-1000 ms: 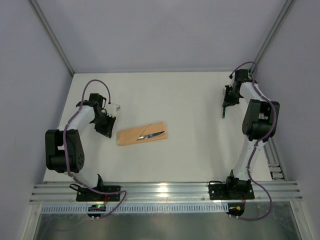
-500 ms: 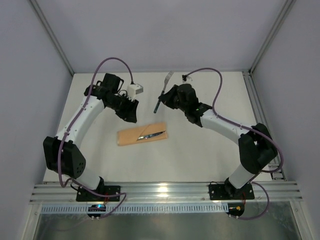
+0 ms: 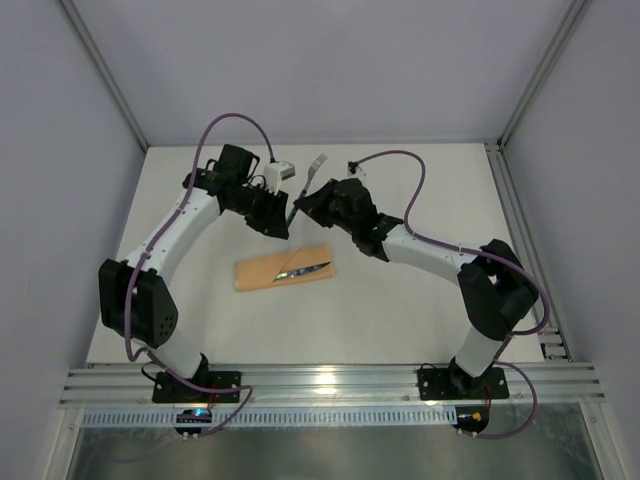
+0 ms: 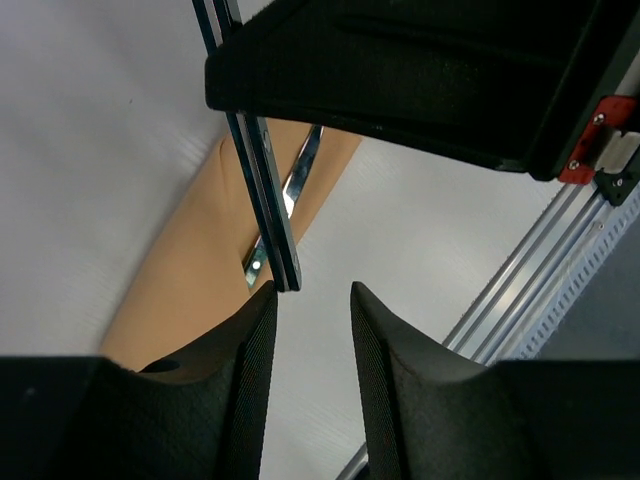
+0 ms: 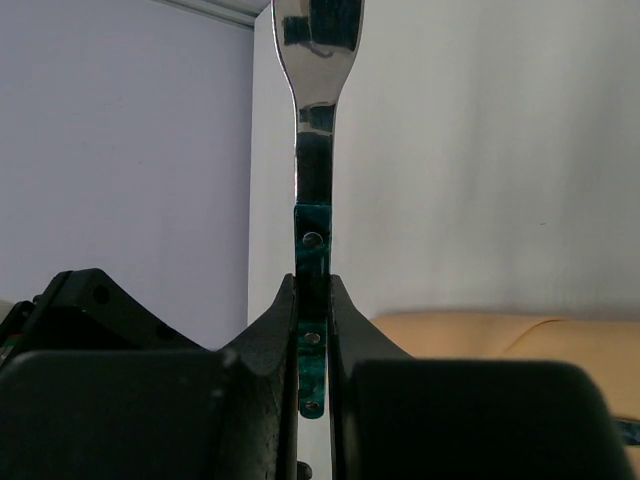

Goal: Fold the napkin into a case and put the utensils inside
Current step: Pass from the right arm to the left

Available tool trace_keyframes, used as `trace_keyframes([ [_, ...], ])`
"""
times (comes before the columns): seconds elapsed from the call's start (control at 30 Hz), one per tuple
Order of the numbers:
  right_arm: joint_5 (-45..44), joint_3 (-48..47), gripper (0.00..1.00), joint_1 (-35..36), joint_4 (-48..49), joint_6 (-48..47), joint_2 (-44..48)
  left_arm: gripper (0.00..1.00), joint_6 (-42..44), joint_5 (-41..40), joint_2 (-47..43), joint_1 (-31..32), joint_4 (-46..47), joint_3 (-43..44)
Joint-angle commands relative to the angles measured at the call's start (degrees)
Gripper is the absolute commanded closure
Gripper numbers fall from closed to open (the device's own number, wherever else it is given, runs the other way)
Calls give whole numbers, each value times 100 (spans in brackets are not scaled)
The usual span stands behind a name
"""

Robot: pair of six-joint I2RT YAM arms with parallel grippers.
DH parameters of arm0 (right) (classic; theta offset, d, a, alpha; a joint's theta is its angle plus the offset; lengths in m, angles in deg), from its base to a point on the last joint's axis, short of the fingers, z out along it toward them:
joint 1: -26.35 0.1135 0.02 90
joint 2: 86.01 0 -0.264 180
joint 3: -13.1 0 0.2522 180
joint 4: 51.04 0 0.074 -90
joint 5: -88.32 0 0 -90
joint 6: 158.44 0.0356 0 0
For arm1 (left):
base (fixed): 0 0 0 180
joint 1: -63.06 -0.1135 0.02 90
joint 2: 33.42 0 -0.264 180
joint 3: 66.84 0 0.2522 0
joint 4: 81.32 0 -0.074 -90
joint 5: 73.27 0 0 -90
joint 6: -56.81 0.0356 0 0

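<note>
The right gripper (image 5: 312, 288) is clamped on the green handle of the fork (image 5: 320, 110), tines up. The left gripper (image 4: 312, 298) stands spread and holds nothing, with the handle's end at its mouth. Below them the case (image 3: 258, 273) lies flat on the table (image 3: 400, 300), and the knife (image 3: 305, 267) lies along it.

The case (image 3: 262, 273) is laid on the table (image 3: 400, 300) left of the frame's centre, the knife (image 3: 303, 268) on its right half. The fork (image 3: 316, 162) is found behind both, in the upper middle.
</note>
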Motion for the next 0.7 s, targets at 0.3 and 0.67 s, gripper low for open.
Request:
trace_keyframes([
  [0.3, 321, -140, 96, 96, 650, 254, 261, 77, -263, -97, 224, 3, 571, 129],
  [0.67, 1331, 80, 86, 96, 659, -1264, 410, 100, -78, 306, 154, -41, 422, 77],
])
